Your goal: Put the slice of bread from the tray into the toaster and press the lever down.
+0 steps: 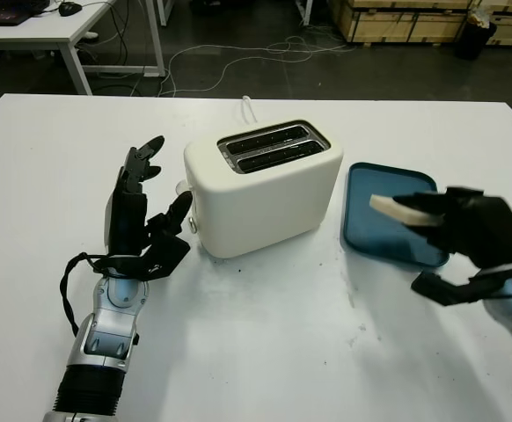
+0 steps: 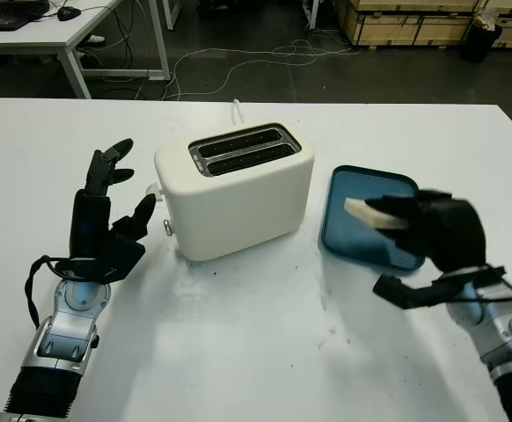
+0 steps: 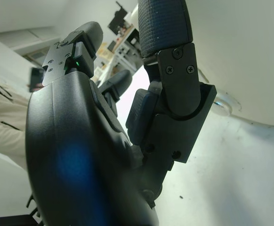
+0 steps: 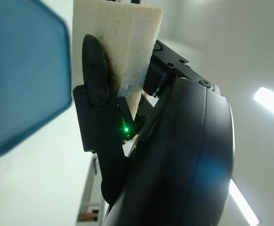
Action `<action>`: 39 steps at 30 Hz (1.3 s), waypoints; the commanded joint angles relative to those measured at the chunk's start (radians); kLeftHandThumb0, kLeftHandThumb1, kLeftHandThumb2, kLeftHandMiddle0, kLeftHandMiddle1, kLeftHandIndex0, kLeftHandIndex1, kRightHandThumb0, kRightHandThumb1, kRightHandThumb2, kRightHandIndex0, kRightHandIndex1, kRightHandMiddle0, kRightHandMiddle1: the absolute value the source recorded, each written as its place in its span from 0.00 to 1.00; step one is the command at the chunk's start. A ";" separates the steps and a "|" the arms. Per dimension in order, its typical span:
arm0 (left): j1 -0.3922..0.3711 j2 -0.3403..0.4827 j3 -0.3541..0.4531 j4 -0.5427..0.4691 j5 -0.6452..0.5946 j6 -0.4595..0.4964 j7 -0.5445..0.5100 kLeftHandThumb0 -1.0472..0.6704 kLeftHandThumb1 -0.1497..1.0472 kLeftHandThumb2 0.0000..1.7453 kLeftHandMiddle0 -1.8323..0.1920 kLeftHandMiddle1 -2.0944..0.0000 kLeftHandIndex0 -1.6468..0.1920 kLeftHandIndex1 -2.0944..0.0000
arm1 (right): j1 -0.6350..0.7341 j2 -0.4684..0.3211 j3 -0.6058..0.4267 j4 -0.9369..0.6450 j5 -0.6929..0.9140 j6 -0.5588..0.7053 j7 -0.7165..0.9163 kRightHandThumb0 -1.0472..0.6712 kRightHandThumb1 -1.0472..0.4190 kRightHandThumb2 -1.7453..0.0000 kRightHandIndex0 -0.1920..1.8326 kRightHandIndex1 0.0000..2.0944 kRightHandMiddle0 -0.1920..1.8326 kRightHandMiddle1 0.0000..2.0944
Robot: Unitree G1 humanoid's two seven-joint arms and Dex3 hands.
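Right wrist view: right hand point(image 1: 467, 230) fingers point(image 4: 95, 80) pinch the pale soft foam-like bread slice point(image 4: 118, 52) by its flat faces above the blue plastic tray point(image 1: 388, 215), likely light, squashy, easily dented; left hand point(image 1: 142, 215) open beside the cream two-slot toaster point(image 1: 263, 186).

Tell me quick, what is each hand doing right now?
Left hand: open, beside the cream toaster.
Right hand: shut on the pale bread slice, over the blue tray.
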 commanded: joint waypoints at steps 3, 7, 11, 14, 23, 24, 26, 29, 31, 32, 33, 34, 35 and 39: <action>-0.002 0.003 -0.003 -0.004 -0.005 -0.018 -0.002 0.02 0.89 0.34 0.91 0.47 0.90 0.70 | -0.071 -0.019 -0.018 0.056 0.020 -0.074 -0.001 0.43 0.09 0.92 0.41 0.81 0.61 0.01; -0.002 0.003 -0.003 -0.004 -0.002 -0.016 0.001 0.01 0.89 0.34 0.91 0.47 0.90 0.70 | -0.122 -0.020 -0.021 0.102 0.010 -0.107 -0.010 0.44 0.10 0.97 0.44 0.83 0.63 0.01; -0.002 0.001 -0.004 -0.007 0.003 -0.010 0.004 0.01 0.89 0.34 0.91 0.47 0.90 0.70 | -0.174 -0.032 -0.027 0.146 0.039 -0.149 0.021 0.45 0.10 0.99 0.43 0.83 0.63 0.01; -0.001 0.003 -0.004 -0.007 0.006 -0.009 0.004 0.01 0.89 0.35 0.91 0.47 0.90 0.70 | -0.243 -0.063 -0.032 0.196 0.116 -0.195 0.140 0.43 0.09 0.98 0.45 0.70 0.63 0.00; 0.001 0.006 -0.006 -0.010 0.016 -0.005 0.008 0.01 0.89 0.35 0.91 0.47 0.90 0.70 | -0.630 -0.137 -0.008 0.335 0.346 -0.180 0.700 0.44 0.09 0.97 0.69 0.14 0.63 0.00; 0.002 0.008 -0.006 -0.010 0.021 -0.005 0.011 0.01 0.89 0.35 0.91 0.47 0.90 0.70 | -0.693 -0.132 0.001 0.357 0.356 -0.151 0.761 0.44 0.09 0.97 0.71 0.11 0.63 0.00; 0.003 0.008 -0.005 -0.011 0.017 -0.005 0.010 0.01 0.89 0.35 0.91 0.47 0.90 0.70 | -0.794 -0.114 0.012 0.391 0.376 -0.104 0.860 0.44 0.09 0.98 0.74 0.09 0.65 0.01; 0.007 0.006 -0.003 -0.019 0.012 0.004 0.007 0.01 0.89 0.35 0.91 0.47 0.90 0.70 | -0.933 -0.071 0.038 0.463 0.388 -0.097 0.966 0.47 0.09 0.99 0.76 0.08 0.67 0.01; 0.008 0.008 -0.002 -0.020 0.009 0.002 0.006 0.01 0.89 0.35 0.91 0.47 0.90 0.70 | -1.015 -0.042 0.058 0.515 0.390 -0.084 1.034 0.47 0.09 0.99 0.77 0.07 0.67 0.01; 0.008 0.006 -0.002 -0.019 0.005 0.000 0.007 0.02 0.89 0.35 0.91 0.47 0.90 0.70 | -1.052 -0.029 0.073 0.542 0.379 -0.092 1.054 0.47 0.09 0.99 0.78 0.07 0.68 0.01; 0.009 0.006 -0.001 -0.018 0.005 -0.002 0.008 0.02 0.89 0.35 0.91 0.47 0.90 0.70 | -1.087 -0.014 0.091 0.568 0.360 -0.105 1.063 0.46 0.10 1.00 0.79 0.07 0.68 0.01; 0.009 0.007 -0.001 -0.017 0.006 -0.004 0.010 0.02 0.89 0.35 0.91 0.47 0.90 0.70 | -1.119 0.002 0.110 0.589 0.341 -0.104 1.067 0.45 0.10 1.00 0.79 0.07 0.69 0.02; 0.009 0.007 -0.002 -0.018 0.011 -0.002 0.013 0.02 0.89 0.35 0.91 0.47 0.90 0.69 | -1.148 0.018 0.130 0.604 0.318 -0.091 1.068 0.44 0.11 1.00 0.80 0.07 0.69 0.02; 0.011 0.010 -0.001 -0.022 0.014 0.006 0.012 0.01 0.89 0.35 0.91 0.46 0.90 0.69 | -1.237 0.092 0.170 0.697 0.290 -0.046 1.093 0.46 0.11 1.00 0.81 0.06 0.70 0.01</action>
